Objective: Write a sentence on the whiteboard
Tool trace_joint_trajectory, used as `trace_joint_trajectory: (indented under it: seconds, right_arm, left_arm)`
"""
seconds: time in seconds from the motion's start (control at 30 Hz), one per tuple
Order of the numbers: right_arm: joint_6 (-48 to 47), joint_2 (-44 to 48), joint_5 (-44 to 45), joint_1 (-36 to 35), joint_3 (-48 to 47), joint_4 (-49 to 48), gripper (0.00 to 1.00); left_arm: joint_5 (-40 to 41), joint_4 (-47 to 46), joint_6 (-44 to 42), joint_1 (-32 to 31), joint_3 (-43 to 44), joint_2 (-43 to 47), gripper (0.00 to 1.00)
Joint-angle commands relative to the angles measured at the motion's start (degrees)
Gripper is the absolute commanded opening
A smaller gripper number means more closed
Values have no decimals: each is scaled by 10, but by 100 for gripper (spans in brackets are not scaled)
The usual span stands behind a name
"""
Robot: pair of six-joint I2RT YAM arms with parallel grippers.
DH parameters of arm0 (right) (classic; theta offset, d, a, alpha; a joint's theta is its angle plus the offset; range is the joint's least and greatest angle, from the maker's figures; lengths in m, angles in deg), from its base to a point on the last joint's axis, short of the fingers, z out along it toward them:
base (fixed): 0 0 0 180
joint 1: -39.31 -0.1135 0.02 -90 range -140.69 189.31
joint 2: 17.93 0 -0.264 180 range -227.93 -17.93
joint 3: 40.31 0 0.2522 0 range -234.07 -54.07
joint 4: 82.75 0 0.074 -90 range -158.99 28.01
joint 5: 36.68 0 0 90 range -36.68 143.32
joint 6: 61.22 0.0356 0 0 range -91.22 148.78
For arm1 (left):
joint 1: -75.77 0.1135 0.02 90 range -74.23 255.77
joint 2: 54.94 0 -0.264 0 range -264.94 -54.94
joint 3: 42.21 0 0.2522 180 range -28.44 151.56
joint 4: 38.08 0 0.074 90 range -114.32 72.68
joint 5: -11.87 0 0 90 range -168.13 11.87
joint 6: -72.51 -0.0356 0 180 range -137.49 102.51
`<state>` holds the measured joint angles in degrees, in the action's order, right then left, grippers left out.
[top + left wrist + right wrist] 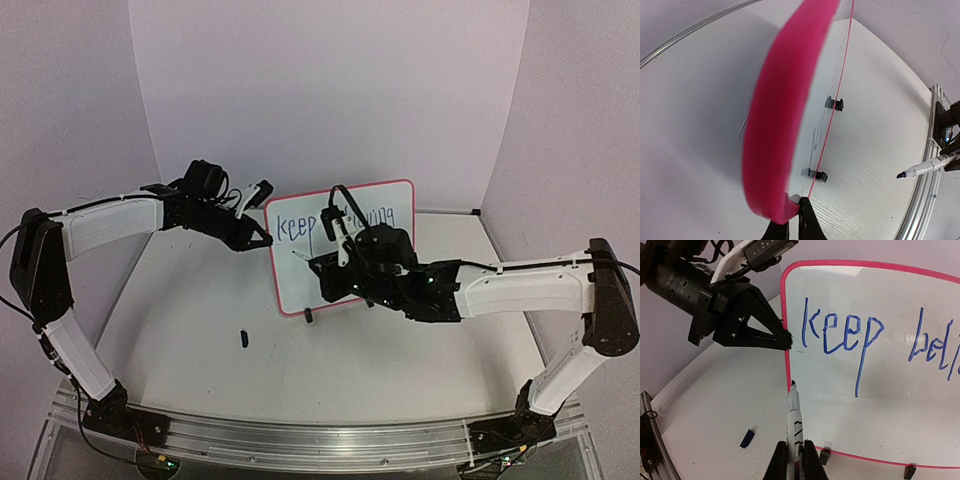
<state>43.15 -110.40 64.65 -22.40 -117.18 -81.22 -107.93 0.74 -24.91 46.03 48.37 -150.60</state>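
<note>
The left gripper (266,238) is pinched shut on the left edge of the whiteboard (297,285), which stands upright on black clip feet (825,456) mid-table. Its own wrist view shows the red border edge-on. The right gripper (794,456) is clamped around a marker (793,412), whose tip is held clear in front of the board. The right wrist view reads the sentence (842,335) as blue "keep" and a cropped "beli", while overhead the arm hides part of it. A dark cap (243,338) lies on the table (190,330) before the board.
</note>
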Motion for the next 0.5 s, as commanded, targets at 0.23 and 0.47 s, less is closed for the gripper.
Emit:
trace_joint_trajectory:
  seconds: [0.23,0.47]
  right_arm:
    - [38,23,-104,55,57,-83,0]
    - [35,-24,-140,58,33,-89,0]
  left_arm:
    - [35,70,-15,-12,-7,-27,0]
    - [37,73,-16,-12,-7,-28,0]
